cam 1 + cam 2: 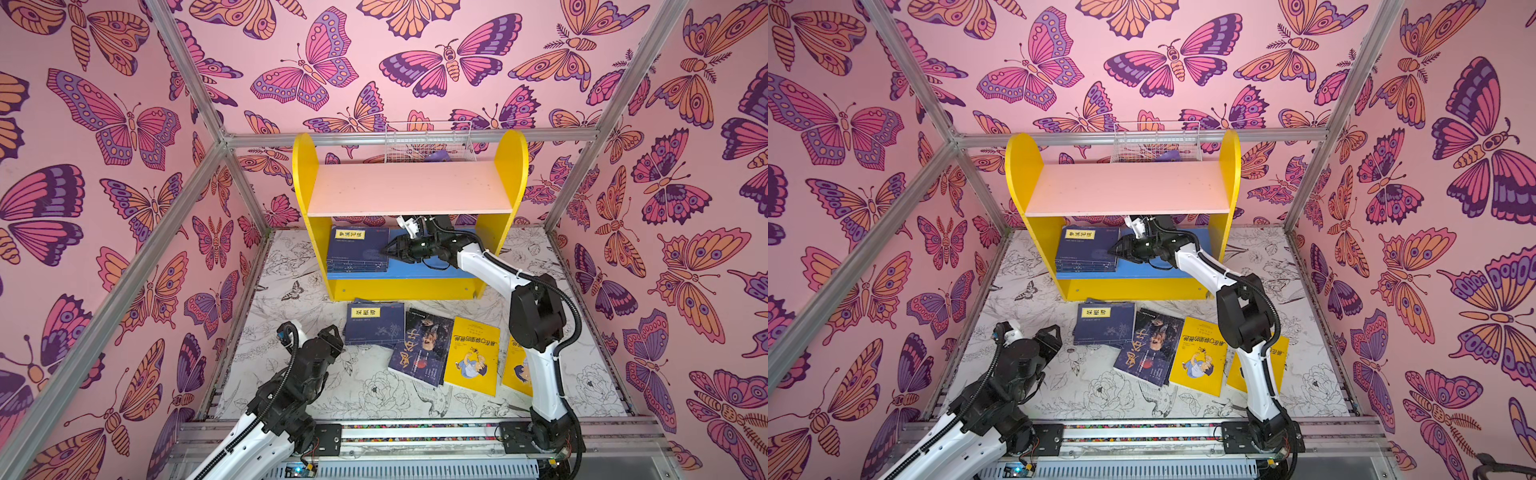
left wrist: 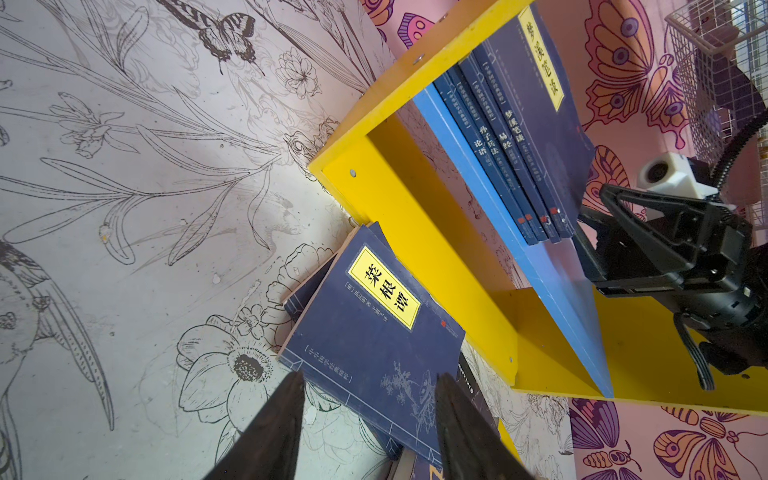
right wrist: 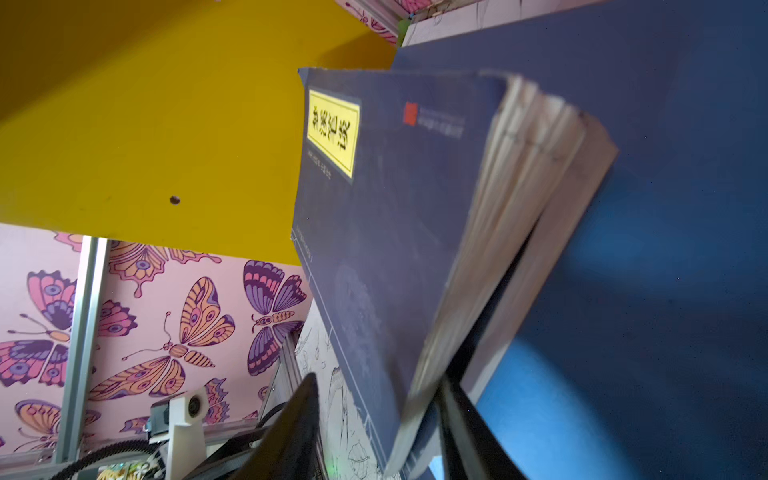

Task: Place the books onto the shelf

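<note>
In both top views a stack of navy books [image 1: 358,249] [image 1: 1087,249], the top one yellow-labelled, lies flat at the left end of the shelf's [image 1: 305,166] [image 1: 1017,166] blue lower board, with the right gripper [image 1: 387,251] [image 1: 1113,249] at its right edge. The left wrist view shows the left gripper [image 2: 370,378] parted and empty over a loose navy book [image 2: 374,332] on the table. In the right wrist view, the right gripper's [image 3: 378,378] fingers are spread around the stack's corner and grip nothing.

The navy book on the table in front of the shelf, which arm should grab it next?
Left. The left gripper hovers open at the navy book; the right gripper reaches into the shelf, by the stack.
</note>
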Available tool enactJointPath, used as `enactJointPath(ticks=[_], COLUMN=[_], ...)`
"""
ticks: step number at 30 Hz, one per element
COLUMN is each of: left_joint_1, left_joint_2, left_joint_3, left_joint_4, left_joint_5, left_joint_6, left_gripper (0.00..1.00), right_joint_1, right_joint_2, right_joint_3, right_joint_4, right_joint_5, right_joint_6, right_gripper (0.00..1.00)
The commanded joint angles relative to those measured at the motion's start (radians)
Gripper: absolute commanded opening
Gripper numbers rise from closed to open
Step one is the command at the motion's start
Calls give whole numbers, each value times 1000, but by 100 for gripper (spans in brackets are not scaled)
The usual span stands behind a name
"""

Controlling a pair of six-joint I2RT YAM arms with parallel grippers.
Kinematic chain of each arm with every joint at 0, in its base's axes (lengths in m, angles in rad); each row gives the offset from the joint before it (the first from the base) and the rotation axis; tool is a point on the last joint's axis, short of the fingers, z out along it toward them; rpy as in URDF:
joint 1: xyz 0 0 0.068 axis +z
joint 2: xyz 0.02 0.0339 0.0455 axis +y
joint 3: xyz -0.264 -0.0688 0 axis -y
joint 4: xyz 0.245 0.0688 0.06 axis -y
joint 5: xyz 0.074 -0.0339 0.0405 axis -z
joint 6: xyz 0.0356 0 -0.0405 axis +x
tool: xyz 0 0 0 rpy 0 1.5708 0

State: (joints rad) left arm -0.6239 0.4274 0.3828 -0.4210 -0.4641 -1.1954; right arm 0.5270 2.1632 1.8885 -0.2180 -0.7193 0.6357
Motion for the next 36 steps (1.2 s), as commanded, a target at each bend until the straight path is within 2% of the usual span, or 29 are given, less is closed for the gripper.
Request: enactJointPath(ticks=[1, 5, 10, 14, 19, 25, 30, 36], left_joint_1=[-3, -3, -2, -2, -1, 33, 66, 112], left_joint_2=[1, -1, 3, 36, 117, 252, 380, 572], left_joint_3=[14, 14, 13, 31, 41, -15, -26, -39], left_joint_4=[-21, -21, -21, -17, 21, 173, 271, 438], left_joint_5=[5, 4, 10, 31, 89, 173, 176, 189], left_joint_6=[-10, -12, -6, 46, 101, 74, 110, 153], left_gripper=[53, 53, 53, 55, 57, 59, 59, 57], right_joint_1=[5, 11, 18, 18, 36, 97, 151, 156], right_joint_2=[-52, -51, -62, -183, -431, -634, -619, -480], right_joint_3=[51, 60, 39, -120, -374, -685, -847, -824], right_joint_4=[-103, -134, -122, -21, -58, -148, -85, -103], right_joint_5=[113, 165, 206, 231, 307, 250, 216, 196], right_joint_6=[-92, -117, -131, -134, -224, -240, -198, -221], right_gripper=[54, 55, 50, 50, 53, 56, 56, 56])
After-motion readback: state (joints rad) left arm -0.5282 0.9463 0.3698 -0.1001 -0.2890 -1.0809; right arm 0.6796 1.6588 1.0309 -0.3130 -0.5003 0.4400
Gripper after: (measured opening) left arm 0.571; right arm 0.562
